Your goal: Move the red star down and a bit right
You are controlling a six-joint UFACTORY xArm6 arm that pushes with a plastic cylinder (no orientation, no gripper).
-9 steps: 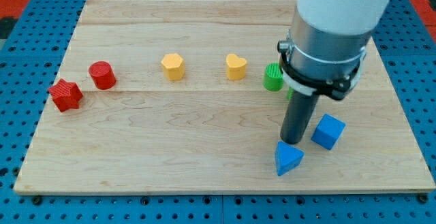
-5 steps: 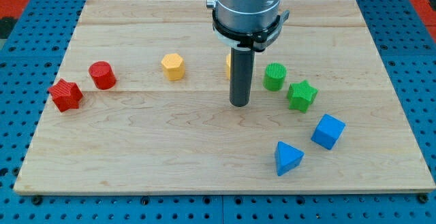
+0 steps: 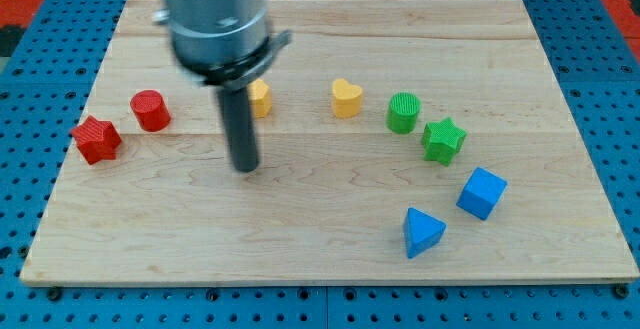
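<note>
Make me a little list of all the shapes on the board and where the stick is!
board: wooden
my tip: on bare wood, touching no block
red star: far on the view's left, left of my tip
red cylinder: beside the star
yellow block: partly hidden behind the rod
yellow heart: middle
green cylinder
green star
blue cube
blue triangle: nearest the view's bottom

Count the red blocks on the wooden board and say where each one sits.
2. The red star block lies at the board's left edge; the red cylinder block sits just up and right of it. My tip is further right, touching neither. None appear hidden.
</note>
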